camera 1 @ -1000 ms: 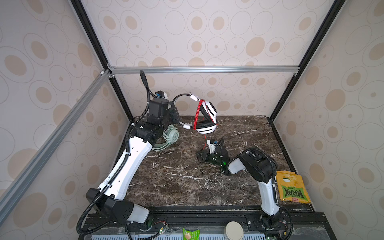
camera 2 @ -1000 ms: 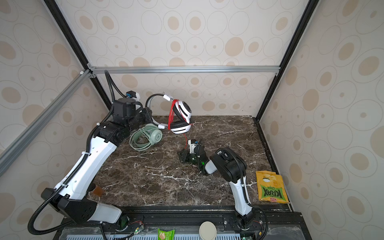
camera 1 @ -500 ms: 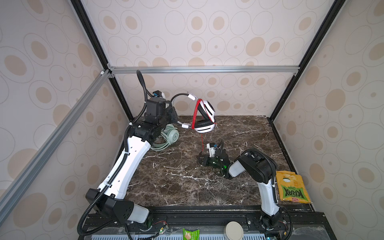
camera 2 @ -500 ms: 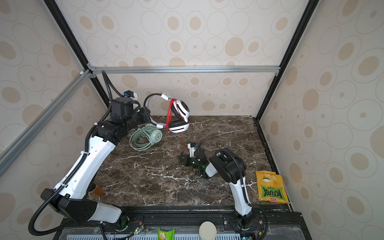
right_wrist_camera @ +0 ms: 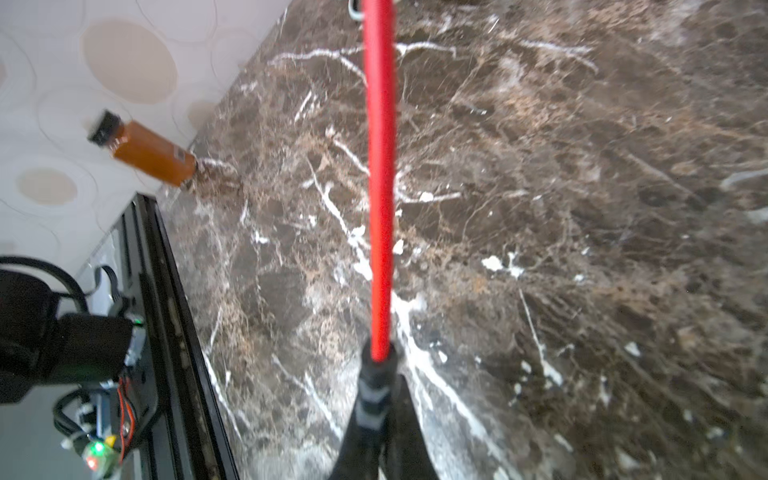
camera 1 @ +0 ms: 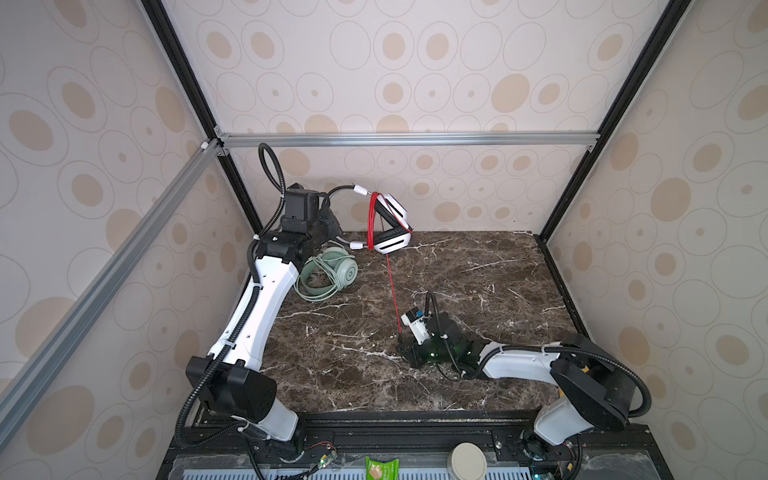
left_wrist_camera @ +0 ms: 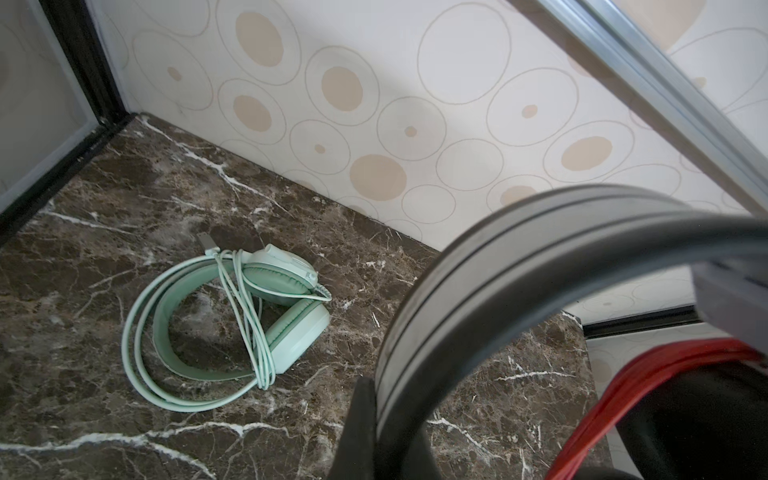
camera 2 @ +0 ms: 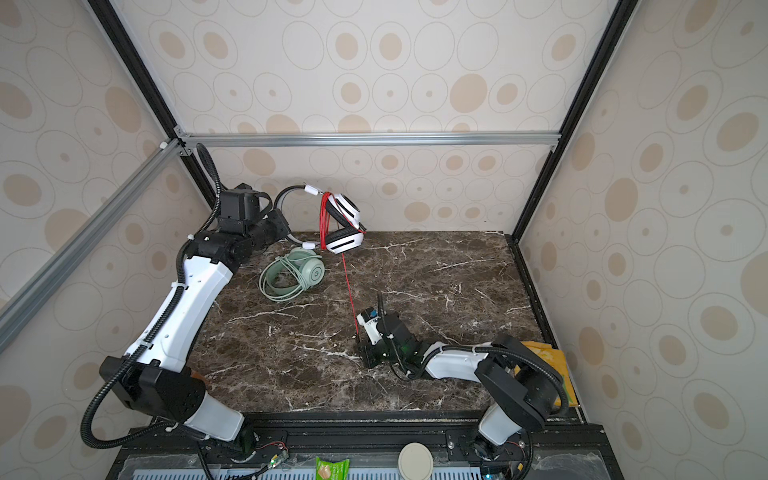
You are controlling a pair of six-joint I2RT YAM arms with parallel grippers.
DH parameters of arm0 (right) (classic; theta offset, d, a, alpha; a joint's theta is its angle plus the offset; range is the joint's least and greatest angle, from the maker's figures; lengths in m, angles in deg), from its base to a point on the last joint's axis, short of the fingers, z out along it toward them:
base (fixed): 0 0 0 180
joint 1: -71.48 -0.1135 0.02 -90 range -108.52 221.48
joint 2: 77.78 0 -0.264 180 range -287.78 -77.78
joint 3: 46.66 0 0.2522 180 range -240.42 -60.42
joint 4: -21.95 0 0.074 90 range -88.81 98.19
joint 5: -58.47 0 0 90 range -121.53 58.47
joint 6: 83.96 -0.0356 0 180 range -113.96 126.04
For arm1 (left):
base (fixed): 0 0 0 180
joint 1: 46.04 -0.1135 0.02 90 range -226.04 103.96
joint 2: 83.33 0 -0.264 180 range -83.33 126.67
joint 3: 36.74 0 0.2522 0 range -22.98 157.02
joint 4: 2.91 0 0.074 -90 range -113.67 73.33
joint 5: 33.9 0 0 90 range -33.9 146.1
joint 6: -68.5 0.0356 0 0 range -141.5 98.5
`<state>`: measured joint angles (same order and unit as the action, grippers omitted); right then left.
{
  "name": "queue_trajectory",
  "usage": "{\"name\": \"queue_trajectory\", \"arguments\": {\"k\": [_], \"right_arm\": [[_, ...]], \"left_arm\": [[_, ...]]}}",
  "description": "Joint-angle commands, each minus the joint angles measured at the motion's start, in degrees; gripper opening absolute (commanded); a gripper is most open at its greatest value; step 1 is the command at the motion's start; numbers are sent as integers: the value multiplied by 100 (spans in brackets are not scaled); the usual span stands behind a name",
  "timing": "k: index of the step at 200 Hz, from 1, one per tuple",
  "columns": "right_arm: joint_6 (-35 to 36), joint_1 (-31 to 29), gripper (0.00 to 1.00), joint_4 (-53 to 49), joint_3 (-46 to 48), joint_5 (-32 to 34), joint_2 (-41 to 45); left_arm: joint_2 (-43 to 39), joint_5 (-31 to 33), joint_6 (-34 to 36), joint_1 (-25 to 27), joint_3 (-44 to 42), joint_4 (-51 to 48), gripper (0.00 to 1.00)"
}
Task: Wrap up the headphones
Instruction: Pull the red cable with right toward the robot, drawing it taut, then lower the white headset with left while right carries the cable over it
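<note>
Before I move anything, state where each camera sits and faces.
Top views: high at the front, looking down and back over the marble table; left arm and right arm show.
Left wrist: raised near the back-left corner, looking down on the mint-green headphones; left gripper shut on the white headphones.
Right wrist: low over the table, looking along the taut red cable; right gripper shut on its plug.
Shared: both wrist views show the red cable.

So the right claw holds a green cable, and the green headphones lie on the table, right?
No: the cable in the right claw is red, not green, as the right wrist view shows. The green headphones do lie on the table.
</note>
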<state>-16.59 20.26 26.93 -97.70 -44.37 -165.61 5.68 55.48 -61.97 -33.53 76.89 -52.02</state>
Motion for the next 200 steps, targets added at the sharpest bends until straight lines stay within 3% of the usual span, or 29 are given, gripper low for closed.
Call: {"name": "queue_trajectory", "arguments": {"k": [1, 61, 97, 151, 200], "right_arm": [[735, -467, 0, -1667, -232, 673, 239], [1533, -1605, 0, -3714, -2114, 1439, 189], [1942, -1921, 0, -4885, -2994, 1801, 445], [2441, -1937, 0, -6556, -3627, 2413, 1620], [2570, -1936, 0, -7456, -4042, 3192, 2211]], "left_arm": [[-147, -225, -796, -31, 217, 832, 0], [-463, -405, -1114, 2, -904, 1470, 0], [-762, 677, -734, 244, -1422, 1341, 0], [-973, 2332, -179, 937, -2071, 1107, 0], [-1224, 2752, 315, 1512, -2834, 1236, 0]]}}
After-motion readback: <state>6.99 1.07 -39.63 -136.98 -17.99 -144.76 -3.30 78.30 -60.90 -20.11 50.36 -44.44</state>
